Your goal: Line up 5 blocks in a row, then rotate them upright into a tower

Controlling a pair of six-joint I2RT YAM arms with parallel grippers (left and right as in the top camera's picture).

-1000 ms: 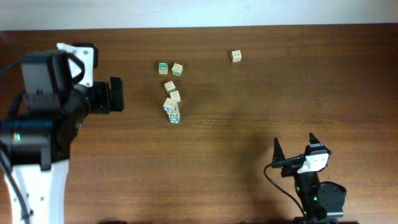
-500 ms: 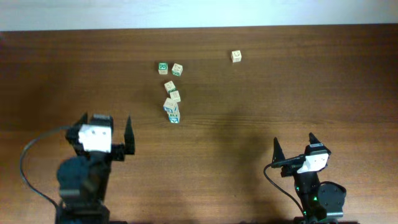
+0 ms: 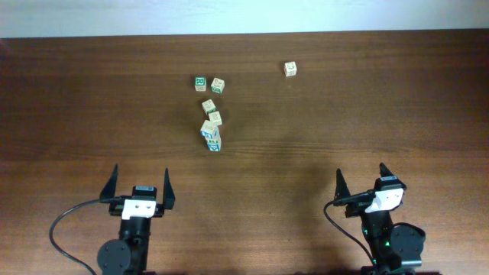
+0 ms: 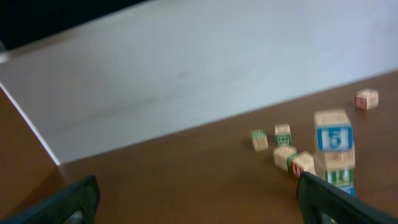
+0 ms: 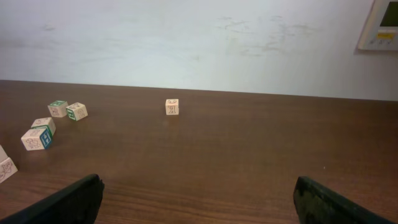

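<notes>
Overhead, we see the left gripper (image 3: 140,174) low at the near edge of the table (image 3: 382,99), its two fingers spread wide and holding nothing. The right gripper (image 3: 361,173) sits the same way at the near right, released and empty. Both are well apart from the blocks (image 3: 208,106), which lie in a loose cluster farther up the table, ahead of the left gripper and a little to its right. At the near end of the cluster, the blurred left wrist view shows a blue-faced block (image 4: 334,132) stacked on another. At the far end sits a green-framed cube (image 3: 200,82), just beside one block. A single cube (image 3: 290,69) lies off to the right, well apart.
</notes>
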